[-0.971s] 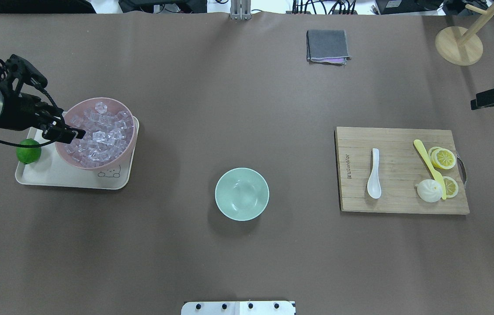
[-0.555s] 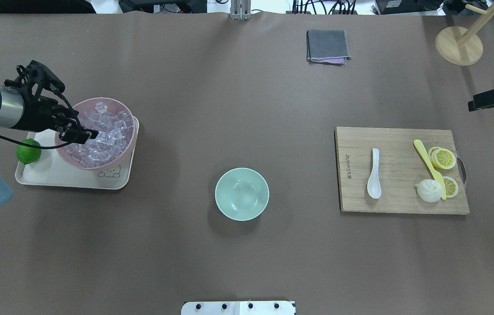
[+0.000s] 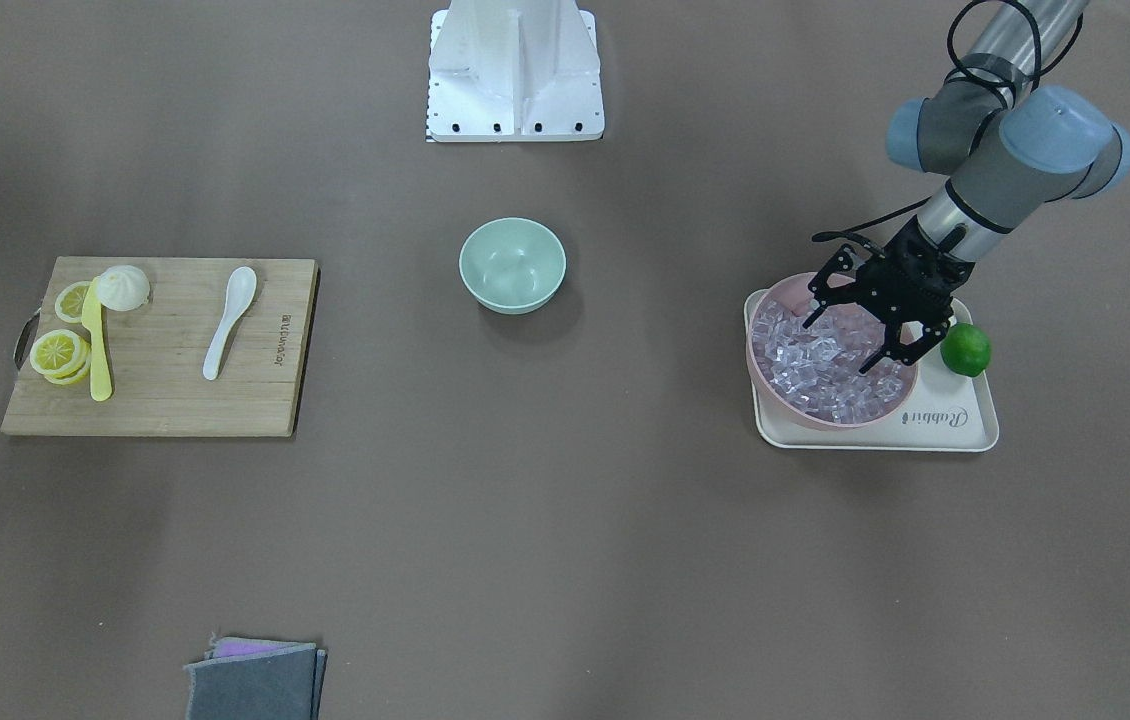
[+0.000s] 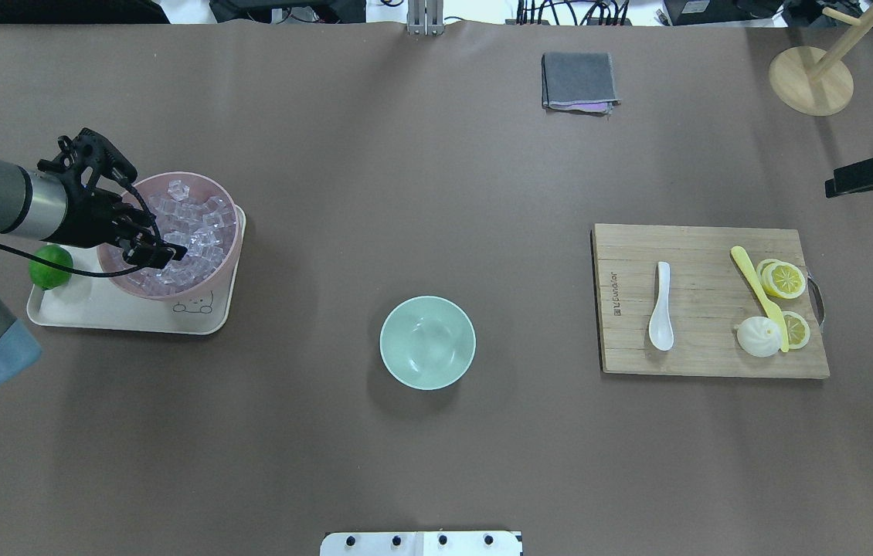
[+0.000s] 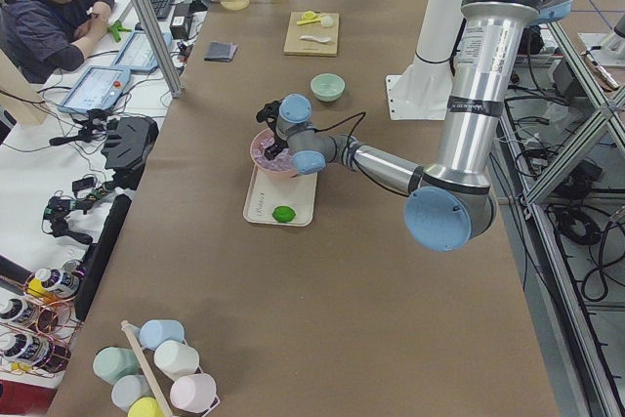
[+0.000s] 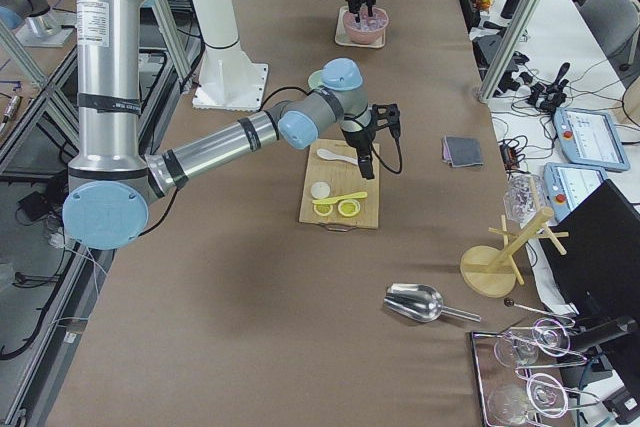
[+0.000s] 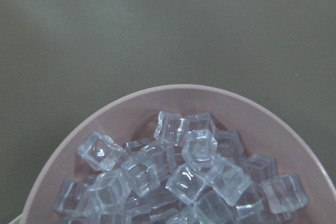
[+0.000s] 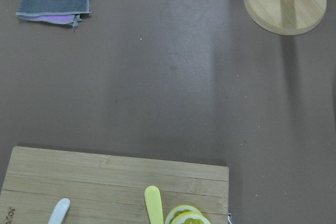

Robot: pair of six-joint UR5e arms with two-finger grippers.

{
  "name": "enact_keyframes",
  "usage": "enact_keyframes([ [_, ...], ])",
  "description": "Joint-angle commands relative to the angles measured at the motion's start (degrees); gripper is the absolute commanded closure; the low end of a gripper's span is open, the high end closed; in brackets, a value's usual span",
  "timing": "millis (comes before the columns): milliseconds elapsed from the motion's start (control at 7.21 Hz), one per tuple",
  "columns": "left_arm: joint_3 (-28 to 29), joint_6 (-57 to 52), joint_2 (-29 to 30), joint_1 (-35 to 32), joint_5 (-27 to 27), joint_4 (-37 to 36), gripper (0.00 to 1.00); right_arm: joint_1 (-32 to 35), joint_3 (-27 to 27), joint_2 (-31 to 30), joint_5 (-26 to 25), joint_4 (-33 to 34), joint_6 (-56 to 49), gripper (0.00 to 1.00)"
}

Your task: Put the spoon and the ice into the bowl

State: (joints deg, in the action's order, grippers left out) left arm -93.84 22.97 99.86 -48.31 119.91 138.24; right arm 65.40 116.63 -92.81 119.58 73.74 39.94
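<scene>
ice, a heap of small clear glassy cubes [image 7: 199,148], fills the round pink bowl [image 4: 174,292]. the left gripper [image 3: 843,338] hangs right over that heap with its two black fingers spread apart and nothing between them. the cubes look hard, light and slick, and they lie loose on one another. a pinch would likely squirt one sideways unless the fingers close on two flat opposite faces of a cube sitting on top, free of its neighbours. the one standing proud near the middle of the wrist view is a fair pick. the pink bowl rests on a cream rectangular tray [image 3: 965,425] beside a green lime [image 3: 965,350]. well apart, mid-table, the small pale mint-green bowl [image 4: 427,342] stands empty. farther off, the small white ceramic-style spoon [image 4: 661,309] lies on a wooden cutting board [image 4: 715,347]; it is stiff and smooth, probably best taken across the handle. the right gripper [image 4: 838,185] shows only partly at the edge beyond the board, but its jaws are wide apart.
</scene>
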Motion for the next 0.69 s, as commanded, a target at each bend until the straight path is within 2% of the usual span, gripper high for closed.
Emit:
enact_keyframes([
  [0,0.3,0.1,0.1,0.1,0.0,0.0,0.33,-0.1,0.0,0.0,0.0,0.0,0.0,0.00],
  [139,0.2,0.1,0.1,0.1,0.0,0.0,0.45,-0.1,0.0,0.0,0.0,0.0,0.0,0.00],
  [416,0.2,0.3,0.3,0.1,0.1,1.7,0.59,-0.1,0.0,0.0,0.0,0.0,0.0,0.00],
  [555,0.0,0.4,0.2,0.1,0.1,2.0,0.71,-0.1,0.0,0.0,0.0,0.0,0.0,0.00],
])
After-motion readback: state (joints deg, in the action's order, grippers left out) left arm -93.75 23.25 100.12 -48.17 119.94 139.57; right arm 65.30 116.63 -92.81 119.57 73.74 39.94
